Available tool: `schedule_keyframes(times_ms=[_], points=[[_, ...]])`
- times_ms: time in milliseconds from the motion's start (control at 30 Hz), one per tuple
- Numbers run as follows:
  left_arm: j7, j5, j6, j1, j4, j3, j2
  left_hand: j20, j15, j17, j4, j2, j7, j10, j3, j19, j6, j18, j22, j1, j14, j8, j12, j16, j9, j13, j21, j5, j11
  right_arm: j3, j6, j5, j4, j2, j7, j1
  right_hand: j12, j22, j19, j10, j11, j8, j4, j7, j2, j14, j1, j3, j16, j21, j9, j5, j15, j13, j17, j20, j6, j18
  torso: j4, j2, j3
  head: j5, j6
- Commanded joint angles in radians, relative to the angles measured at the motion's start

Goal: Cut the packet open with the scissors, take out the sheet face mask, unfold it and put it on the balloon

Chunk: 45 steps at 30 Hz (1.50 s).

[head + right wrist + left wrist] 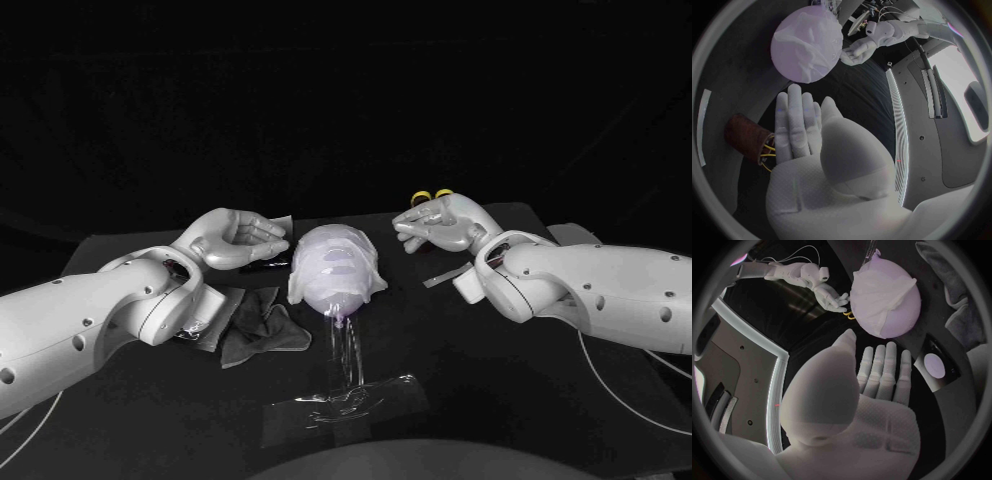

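The pale purple balloon (335, 268) stands mid-table on a clear stand (346, 395), and the white sheet mask (332, 258) lies draped over its face. The same balloon (882, 300) (807, 45) appears beyond each palm in both wrist views. My left hand (234, 238) hovers just left of the balloon, fingers straight and holding nothing (879, 372). On the balloon's other side my right hand (444, 222) is also bare, with its fingers extended (801, 125). The scissors' yellow handles (433, 196) (767, 152) sit just behind my right hand.
The cut grey packet (253, 322) lies crumpled under my left forearm. A thin cut strip (440, 283) rests by my right wrist. A dark card with a white circle (934, 365) lies near my left hand. A brown holder (747, 140) holds the scissors.
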Motion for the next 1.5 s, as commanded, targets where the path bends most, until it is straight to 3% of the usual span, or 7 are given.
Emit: schedule_keyframes(times_ms=[33, 167, 233, 367, 667, 833, 1500], points=[[0.158, -0.102, -0.081, -0.001, -0.013, -0.001, 0.026, 0.002, 0.031, -0.046, 0.002, 0.006, -0.011, -0.003, -0.04, 0.005, 0.001, -0.026, -0.055, 0.015, -0.037, -0.071, -0.111, -0.148, -0.025, -0.006, -0.081, -0.027, 0.028, 0.0, 0.031, -0.069, -0.002, 0.008, -0.118, -0.002, 0.012, 0.015, 0.064, 0.055, -0.019, 0.004, 0.019, -0.013, -0.021, 0.075, -0.009, -0.005, 0.063, 0.037, -0.002, 0.006, -0.027, 0.015, 0.039, -0.027, 0.011, 0.009, 0.001, 0.001, -0.0018, -0.005, 0.002], [0.154, -0.16, -0.089, -0.004, -0.026, -0.005, 0.055, 0.004, 0.061, -0.105, 0.012, -0.005, -0.027, -0.061, -0.114, -0.079, -0.077, -0.044, -0.111, 0.017, -0.241, -0.166, -0.211, -0.343, -0.049, -0.004, -0.179, -0.066, 0.039, 0.0, 0.021, -0.084, -0.007, 0.022, -0.158, -0.003, 0.083, 0.062, 0.188, 0.173, -0.064, 0.019, 0.031, -0.047, -0.045, 0.201, -0.014, -0.008, 0.256, 0.131, 0.002, 0.019, -0.077, 0.081, 0.15, -0.081, 0.047, 0.007, 0.0009, 0.002, -0.001, -0.006, 0.003], [0.136, -0.195, -0.087, -0.006, -0.032, -0.006, 0.07, 0.006, 0.067, -0.12, 0.012, -0.027, -0.023, -0.09, -0.15, -0.154, -0.095, -0.048, -0.138, 0.016, -0.306, -0.189, -0.246, -0.395, -0.053, -0.004, -0.232, -0.083, 0.013, 0.0, 0.015, -0.087, -0.01, 0.032, -0.176, -0.003, 0.139, 0.089, 0.226, 0.209, -0.079, 0.025, 0.037, -0.059, -0.055, 0.224, -0.023, -0.01, 0.372, 0.176, 0.005, 0.025, -0.092, 0.135, 0.22, -0.099, 0.061, 0.005, 0.0012, 0.003, -0.001, -0.009, 0.002], [0.104, -0.244, -0.087, -0.01, -0.042, -0.009, 0.092, 0.008, 0.062, -0.136, 0.019, -0.113, -0.005, -0.248, -0.234, -0.272, -0.168, -0.05, -0.177, -0.002, -0.402, -0.239, -0.33, -0.458, -0.065, -0.016, -0.308, -0.144, -0.019, 0.0, 0.005, -0.089, -0.013, 0.046, -0.196, -0.003, 0.439, 0.201, 0.231, 0.114, -0.089, 0.028, 0.059, -0.077, -0.065, 0.19, -0.037, 0.005, 0.864, 0.322, 0.012, 0.046, -0.094, 0.481, 0.692, -0.127, 0.073, -0.004, 0.0012, 0.002, -0.0016, -0.009, 0.0], [0.037, -0.328, -0.073, -0.014, -0.051, -0.012, 0.126, 0.006, 0.05, -0.147, 0.02, -0.153, 0.016, -0.418, -0.274, -0.306, -0.227, -0.049, -0.188, -0.019, -0.495, -0.274, -0.405, -0.511, -0.072, -0.03, -0.329, -0.146, -0.041, 0.0, 0.006, -0.093, -0.024, 0.074, -0.233, -0.003, 0.956, 0.301, 0.181, 0.189, -0.08, 0.025, 0.067, -0.064, -0.081, 0.236, -0.048, 0.02, 1.039, 0.432, 0.018, 0.041, -0.096, 1.016, 0.929, -0.114, 0.061, -0.002, 0.0018, 0.0, -0.0017, -0.014, -0.002], [0.012, -0.357, -0.068, -0.017, -0.055, -0.012, 0.142, 0.005, 0.044, -0.147, 0.02, -0.156, 0.017, -0.436, -0.277, -0.309, -0.24, -0.047, -0.189, -0.024, -0.511, -0.282, -0.415, -0.52, -0.073, -0.03, -0.331, -0.147, -0.042, 0.0, 0.009, -0.102, -0.034, 0.089, -0.253, -0.003, 1.139, 0.512, 0.226, 0.227, -0.071, 0.028, 0.072, -0.058, -0.086, 0.279, -0.067, 0.03, 1.131, 0.617, 0.025, 0.035, -0.088, 1.212, 1.112, -0.108, 0.055, -0.024, 0.0016, 0.0, -0.002, -0.015, -0.001], [-0.051, -0.404, -0.027, -0.024, -0.072, -0.016, 0.175, 0.002, 0.025, -0.148, 0.02, -0.156, 0.034, -0.439, -0.277, -0.308, -0.242, -0.042, -0.189, -0.023, -0.529, -0.284, -0.425, -0.53, -0.071, -0.029, -0.33, -0.147, -0.022, 0.0, 0.023, -0.139, -0.059, 0.124, -0.288, -0.004, 1.301, 0.698, 0.267, 0.289, -0.062, 0.032, 0.075, -0.052, -0.09, 0.326, -0.096, 0.03, 1.2, 0.774, 0.035, 0.012, -0.078, 1.374, 1.299, -0.097, 0.047, -0.047, 0.0015, 0.0, -0.0017, -0.018, -0.006]])
